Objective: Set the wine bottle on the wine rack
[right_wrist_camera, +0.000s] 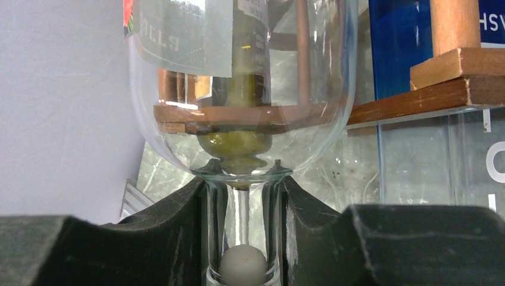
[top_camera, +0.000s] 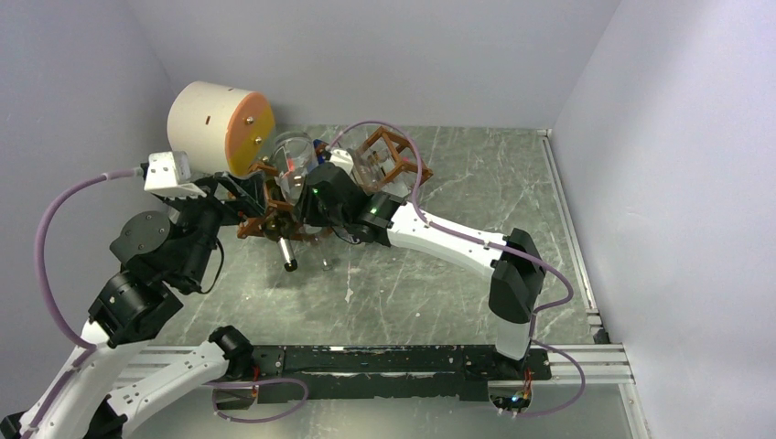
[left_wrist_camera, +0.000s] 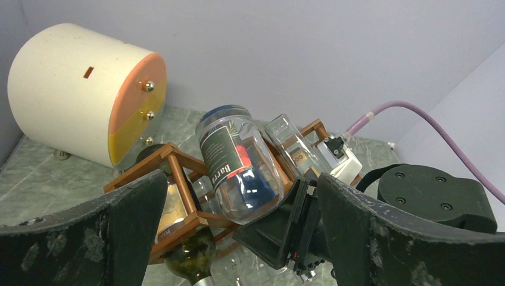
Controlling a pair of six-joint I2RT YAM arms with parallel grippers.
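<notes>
1. From above: gripping the wine bottle by its neck with the right gripper, at the near side of the wine rack. Lying with the long axis running away from that pincer toward the back wall, base far, neck near. Clearly the right arm's job, being the one in contact. Close beside the rack on the left, a cream-and-orange drum.

2. From the left wrist: holding the left gripper spread wide and empty, facing the rack from just in front. Resting tilted across an upper cell, base raised and away, neck sloping down into the right gripper. Also in the rack: a second clear bottle in the neighbouring cell and a dark green bottle in a lower cell, neck pointing outward.

3. From the right wrist: clamped on the glass neck from both sides, with fingers pressed just below the shoulder and a pale ball inside the neck. Straight ahead along the finger line, so probably calling for a forward push to seat the body deeper, then a release. Impossible to tell here whether fully seated.
</notes>
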